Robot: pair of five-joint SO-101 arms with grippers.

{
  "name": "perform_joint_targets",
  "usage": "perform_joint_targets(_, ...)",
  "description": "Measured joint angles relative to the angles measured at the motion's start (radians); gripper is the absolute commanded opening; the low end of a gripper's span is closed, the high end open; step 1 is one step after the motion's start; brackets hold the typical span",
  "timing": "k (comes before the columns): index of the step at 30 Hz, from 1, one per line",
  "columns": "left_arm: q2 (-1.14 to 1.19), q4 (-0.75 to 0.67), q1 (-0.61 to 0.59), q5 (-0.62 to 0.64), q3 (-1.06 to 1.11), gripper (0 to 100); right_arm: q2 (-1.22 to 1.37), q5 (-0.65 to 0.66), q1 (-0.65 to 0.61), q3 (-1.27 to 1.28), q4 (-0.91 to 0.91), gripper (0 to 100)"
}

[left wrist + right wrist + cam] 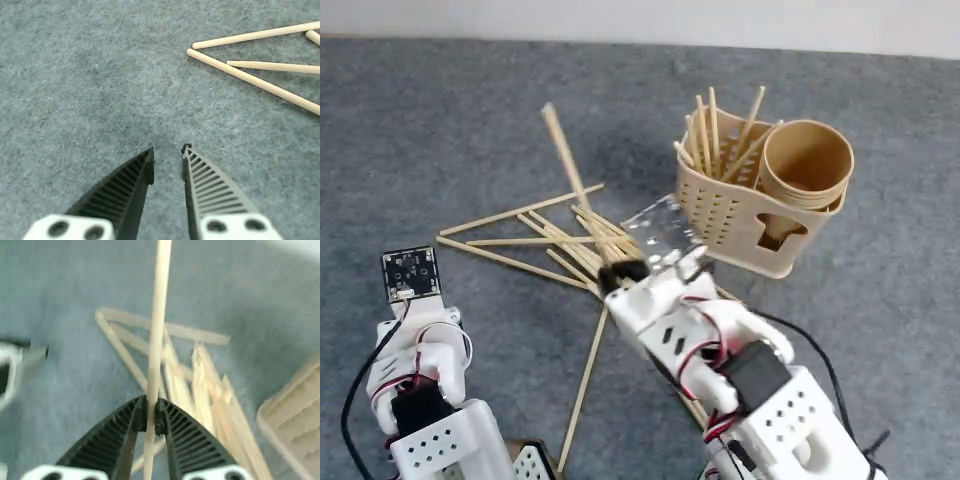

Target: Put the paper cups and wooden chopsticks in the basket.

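**High view:** fixed camera above the table's (440, 120) near edge, looking down and toward the far edge.

**Left wrist view:** close above the table, facing past the left gripper (167, 150).

**Right wrist view:** higher above the table, facing past the right gripper (151, 407).

All three views share the chopsticks (570, 240). The high and right wrist views also share the basket (720, 215).

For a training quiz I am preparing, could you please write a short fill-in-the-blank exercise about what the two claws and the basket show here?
1. The right claw grips exactly ____ chopstick.
2. The left claw is ____ over the bare grey mat.
3. Paper cups fill one compartment of the basket; the other holds chopsticks standing ____.
Missing words: one; open; upright.
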Motion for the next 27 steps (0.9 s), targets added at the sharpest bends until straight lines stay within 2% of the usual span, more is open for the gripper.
perform_joint_targets(9,0.000,0.000,0.000,0.000,0.000,11,-0.026,0.000,0.075,0.109,-0.390,0.6)
perform_joint_targets(15,0.000,0.000,0.000,0.000,0.000,11,-0.026,0.000,0.245,0.153,-0.684,0.6)
perform_joint_targets(19,0.000,0.000,0.000,0.000,0.000,11,-0.026,0.000,0.370,0.166,-0.792,0.6)
perform_joint_targets(27,0.000,0.000,0.000,0.000,0.000,11,-0.026,0.000,0.453,0.259,-0.991,0.6)
